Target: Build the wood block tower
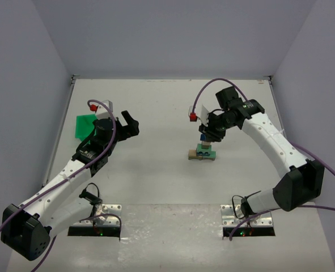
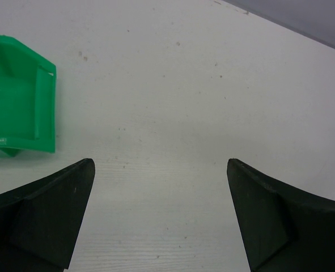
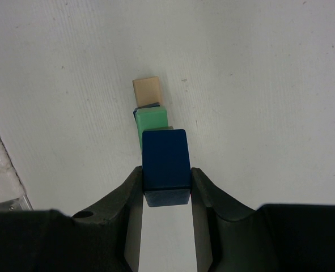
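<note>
The wood block tower (image 1: pixel 203 151) stands mid-table: a tan bar at the base with a green block on it. In the right wrist view I see the tan bar's end (image 3: pixel 147 89), the green block (image 3: pixel 151 119) and a dark sliver between them. My right gripper (image 1: pixel 208 136) (image 3: pixel 166 178) is shut on a dark blue block (image 3: pixel 165 159) and holds it over the tower's top; whether it touches the green block I cannot tell. My left gripper (image 1: pixel 128 126) (image 2: pixel 160 170) is open and empty over bare table, far left of the tower.
A green plastic bin (image 1: pixel 85 126) lies on the table left of my left gripper; it also shows in the left wrist view (image 2: pixel 20 96). A small red piece (image 1: pixel 193 117) hangs on the right arm's cable. Grey walls enclose the white table (image 1: pixel 156 175).
</note>
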Action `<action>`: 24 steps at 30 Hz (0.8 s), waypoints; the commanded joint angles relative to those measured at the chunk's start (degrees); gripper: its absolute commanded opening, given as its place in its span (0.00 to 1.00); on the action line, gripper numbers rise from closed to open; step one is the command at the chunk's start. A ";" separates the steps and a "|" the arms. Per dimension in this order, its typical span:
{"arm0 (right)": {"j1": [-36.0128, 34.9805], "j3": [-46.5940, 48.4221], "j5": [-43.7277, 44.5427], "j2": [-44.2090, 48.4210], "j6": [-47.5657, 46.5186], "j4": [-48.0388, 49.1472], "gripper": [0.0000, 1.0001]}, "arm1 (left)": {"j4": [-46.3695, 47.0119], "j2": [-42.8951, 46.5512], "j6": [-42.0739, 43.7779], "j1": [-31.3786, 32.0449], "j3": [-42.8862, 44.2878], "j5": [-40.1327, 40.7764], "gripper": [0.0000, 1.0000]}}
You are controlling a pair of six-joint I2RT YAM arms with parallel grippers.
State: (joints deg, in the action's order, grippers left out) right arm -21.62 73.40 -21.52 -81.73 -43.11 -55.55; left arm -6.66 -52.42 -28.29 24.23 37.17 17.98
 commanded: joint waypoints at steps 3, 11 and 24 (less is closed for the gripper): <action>-0.10 0.08 -1.42 -0.36 -0.64 1.15 0.15 | 1.73 0.47 0.87 -0.41 0.19 -0.05 1.00; -0.17 0.07 -1.33 -0.45 -0.66 1.10 0.19 | 1.56 0.83 0.87 -0.41 0.10 -0.05 1.00; -0.08 -0.28 -1.22 -0.19 -0.92 1.00 0.27 | 1.32 1.10 0.87 -0.41 0.27 -0.22 1.00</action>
State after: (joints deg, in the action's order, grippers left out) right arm -21.61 73.17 -21.57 -81.97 -43.51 -55.53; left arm -6.66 -52.40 -28.29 24.23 37.17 17.96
